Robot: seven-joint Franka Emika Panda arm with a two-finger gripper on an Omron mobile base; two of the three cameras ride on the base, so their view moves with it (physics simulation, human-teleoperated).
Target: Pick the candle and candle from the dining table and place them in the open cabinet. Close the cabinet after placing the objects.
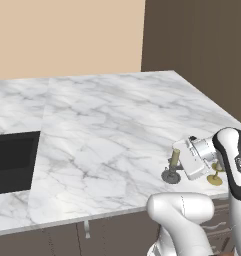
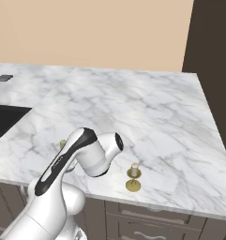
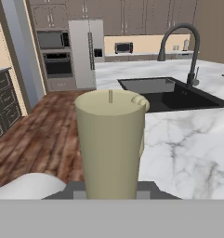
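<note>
Near front edge of the dining table [image 1: 107, 125], right-hand end. The gripper [image 1: 179, 161] is reaching sideways, low over the marble, and its jaws are clamping the olive-beige candle [image 1: 175, 158] around the stem. In the hand view that candle [image 3: 111, 144] is sitting square between the fingers, wick up, close to the lens. Its dark dish base [image 1: 171, 176] is looking level with the slab; whether it is touching or just clear cannot be told.

The paler candle [image 2: 133, 170] is standing upright on its own small base, just beside the wrist and close to the table edge.

Risks, as judged from here:
- The grip is on a slim, smooth stem with a heavier base below. A fast swing could be making the candle pivot or slide down through the fingers.
- The wrist and forearm are crowding the paler candle. A lift that sweeps sideways rather than straight up could be knocking it over or off the near edge.
- The sink [image 3: 169, 95] and tall faucet [image 3: 178, 44] are lying in the direction the hand is facing; a low carry that way could be catching them.
- The cabinet shelf cannot be judged from these views, so clearance there is unknown.
</note>
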